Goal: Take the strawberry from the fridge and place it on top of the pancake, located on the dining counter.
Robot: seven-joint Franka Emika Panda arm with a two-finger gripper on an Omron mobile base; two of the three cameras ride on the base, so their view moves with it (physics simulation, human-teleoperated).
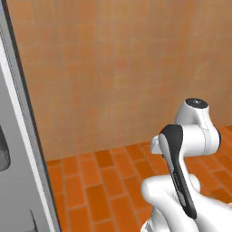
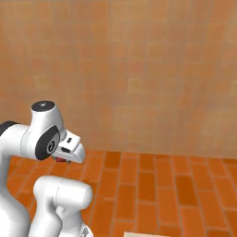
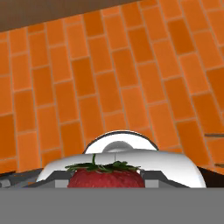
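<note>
The strawberry [image 3: 106,178], bright red with a green leafy cap, sits low in the hand view with my gripper [image 3: 106,180] shut on it and grey jaw parts on either side. In the right base view a speck of the red strawberry [image 2: 60,160] peeks from under the folded white hand, above the floor. The light-grey fridge [image 1: 18,181] runs up the left edge of the left base view, a dark strip along its edge. The pancake is out of view. A pale beige sliver [image 2: 144,234] at the bottom of the right base view could be the dining counter; I cannot tell.
An orange brick floor [image 2: 152,185] spreads below and ahead of the arm. A tan tiled wall [image 1: 122,68] closes off the space in front. Thin dark lines [image 3: 213,135] cross the floor at the right of the hand view.
</note>
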